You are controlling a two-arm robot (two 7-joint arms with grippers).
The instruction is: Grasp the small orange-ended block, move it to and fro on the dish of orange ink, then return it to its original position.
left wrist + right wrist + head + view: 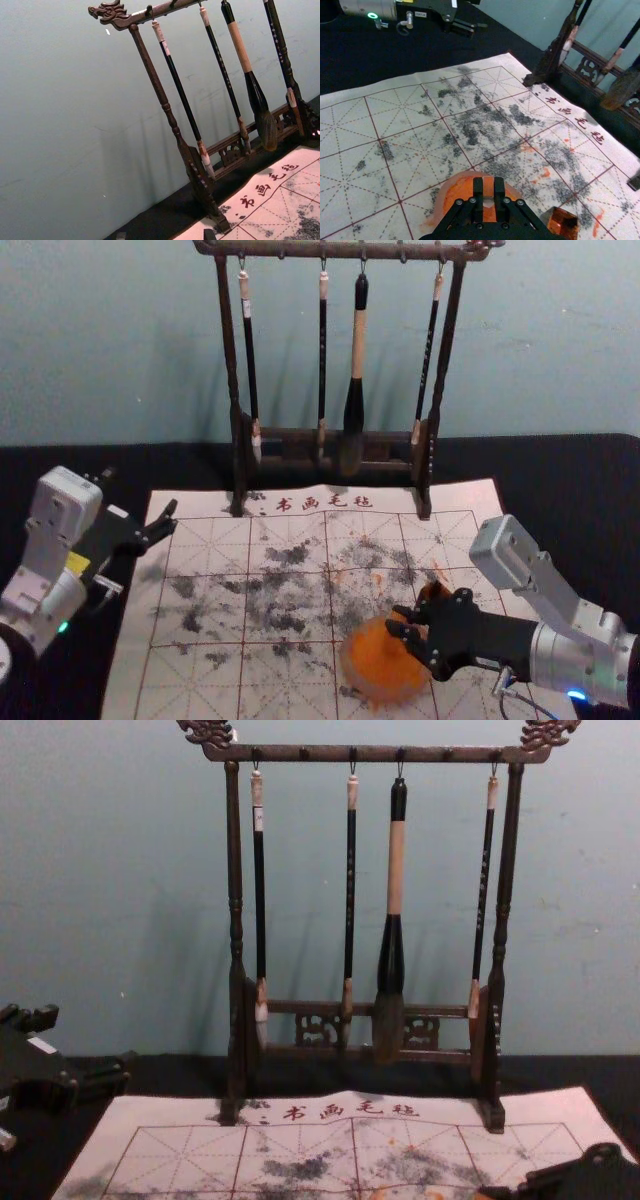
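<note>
Clenching the small orange-ended block [488,186] between both fingers of the right gripper [396,620], and positioning over the dish of orange ink [350,675]. Being unable to tell whether touching the ink. Holding the left gripper [138,498] released, fingers spread, by the left edge of the felt mat [130,660]. Noting a glossy amber object [564,223] beside the dish. Recording a brush rack [228,350] beyond, bearing four hanging brushes [358,335].
</note>
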